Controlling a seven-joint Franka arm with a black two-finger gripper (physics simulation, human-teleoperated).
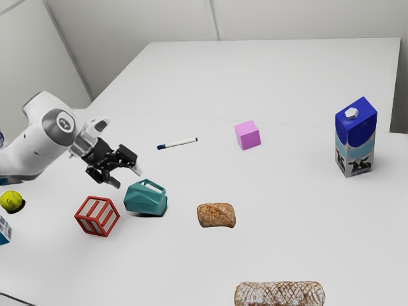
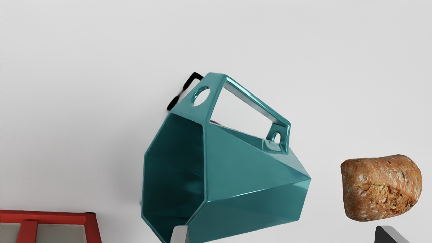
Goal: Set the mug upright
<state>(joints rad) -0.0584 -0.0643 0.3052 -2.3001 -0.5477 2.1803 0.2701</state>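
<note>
2 fingers of the pincer [image 1: 125, 177] stand spread wide, with nothing pinched between them, just above the teal mug [image 1: 146, 200]. The mug lies on its side on the desk [image 1: 299, 223], its mouth turned toward the red-framed box [image 1: 97, 216] and its base toward the bread roll [image 1: 216, 215]. In the wrist view, 1 fingertip overlaps the rim of the mouth; whether it touches, I cannot tell. The box and the roll sit near the mug, on opposite sides of it. Farther out lie a white marker [image 1: 177, 143] with a dark cap and a pink cube [image 1: 247, 135]. Toward the exterior view's right, 1 blue-topped milk carton [image 1: 355, 143] stands upright. A long loaf [image 1: 279, 294] lies at that view's bottom edge, and 1 yellow ball [image 1: 11, 201] is at its left edge.
</note>
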